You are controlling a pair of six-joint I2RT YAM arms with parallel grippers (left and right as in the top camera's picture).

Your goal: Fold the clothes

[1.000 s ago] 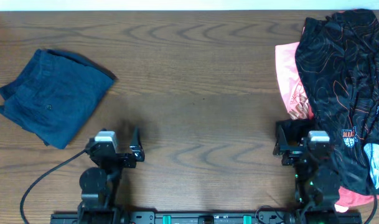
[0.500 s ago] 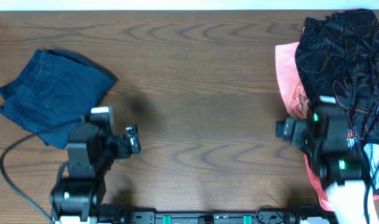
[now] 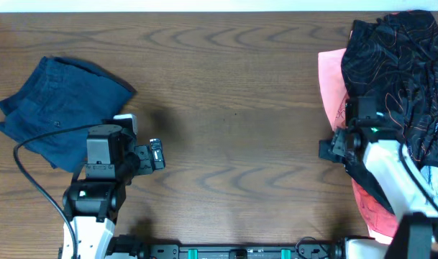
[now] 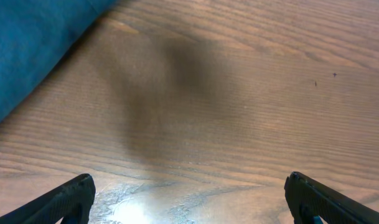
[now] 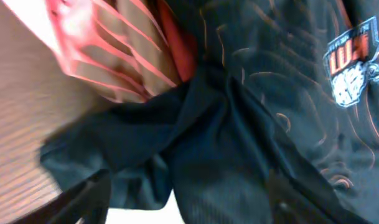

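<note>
The clothes lie in two places. Folded navy trousers (image 3: 60, 111) sit at the left, and their edge shows in the left wrist view (image 4: 33, 43). At the right is a heap: a black jersey (image 3: 398, 72) with thin orange lines on top of a pink shirt (image 3: 332, 79). My left gripper (image 3: 155, 155) hangs open over bare wood (image 4: 189, 186), right of the trousers. My right gripper (image 3: 346, 137) is at the heap's left edge. Its blurred fingers stand apart with a fold of the black jersey (image 5: 257, 124) between them, beside the pink shirt (image 5: 108, 56).
The wooden table (image 3: 233, 93) stretches between the two piles. A red-pink garment (image 3: 370, 216) pokes out under the right arm near the front edge. The left arm's black cable (image 3: 32, 180) loops over the table at the front left.
My right arm has come down onto the heap's left edge, and its fingers have begun to narrow around the jersey. My left arm has lifted and shifted slightly towards the trousers.
</note>
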